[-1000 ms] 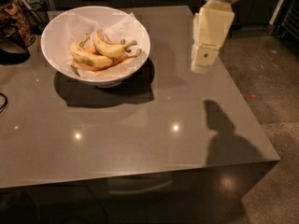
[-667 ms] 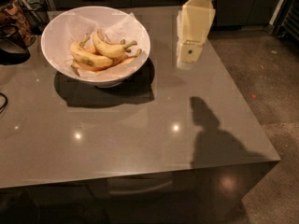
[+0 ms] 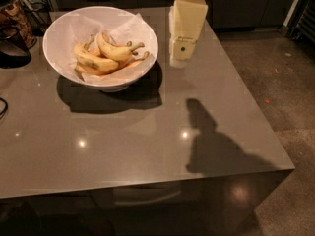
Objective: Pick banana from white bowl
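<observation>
The white bowl (image 3: 53,65), lined with crinkled white paper, stands at the back left of the grey table. The banana (image 3: 114,50), plump and pale yellow with a brown stem tip, lies on top in the bowl. A blotched yellow banana (image 3: 90,61) lies to its left and an orange-tinted one (image 3: 129,64) lies under it. My gripper (image 3: 179,57), a cream block pointing down, hangs above the table just right of the bowl's rim, apart from the bowl and the fruit.
The grey table (image 3: 147,146) ends at its right and front edges, with bare floor (image 3: 275,58) beyond. A dark object (image 3: 12,50) and a jar (image 3: 12,11) stand at the far left. My arm's shadow (image 3: 209,141) falls on the table's front right.
My gripper has moved left across the table, from near the right edge to just beside the bowl. The bowl and bananas have not moved.
</observation>
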You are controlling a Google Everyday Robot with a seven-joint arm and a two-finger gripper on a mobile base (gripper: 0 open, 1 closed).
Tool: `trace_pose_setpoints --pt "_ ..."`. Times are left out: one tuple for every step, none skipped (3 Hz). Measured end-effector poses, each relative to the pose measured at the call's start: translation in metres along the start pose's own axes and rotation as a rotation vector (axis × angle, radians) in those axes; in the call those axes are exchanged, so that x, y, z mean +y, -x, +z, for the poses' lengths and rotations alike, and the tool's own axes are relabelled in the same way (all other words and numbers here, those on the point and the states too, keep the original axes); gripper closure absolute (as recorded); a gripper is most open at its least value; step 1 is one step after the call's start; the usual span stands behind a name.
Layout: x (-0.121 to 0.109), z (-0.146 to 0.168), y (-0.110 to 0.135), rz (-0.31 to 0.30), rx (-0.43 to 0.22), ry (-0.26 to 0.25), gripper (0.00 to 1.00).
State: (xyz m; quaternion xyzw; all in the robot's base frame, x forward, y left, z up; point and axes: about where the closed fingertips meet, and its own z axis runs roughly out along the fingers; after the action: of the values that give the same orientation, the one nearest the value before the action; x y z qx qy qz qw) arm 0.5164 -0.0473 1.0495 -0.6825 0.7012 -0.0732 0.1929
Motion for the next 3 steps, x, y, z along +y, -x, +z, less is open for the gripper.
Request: trace_pose_setpoints --pt "-0.025 0.046 0.06 -0.057 0.021 0.054 0.0" --pt "-0.032 0.047 0.069 -0.061 -0.006 0.028 0.0" --pt "-0.041 0.053 0.073 -0.006 -0.056 0.05 0.0"
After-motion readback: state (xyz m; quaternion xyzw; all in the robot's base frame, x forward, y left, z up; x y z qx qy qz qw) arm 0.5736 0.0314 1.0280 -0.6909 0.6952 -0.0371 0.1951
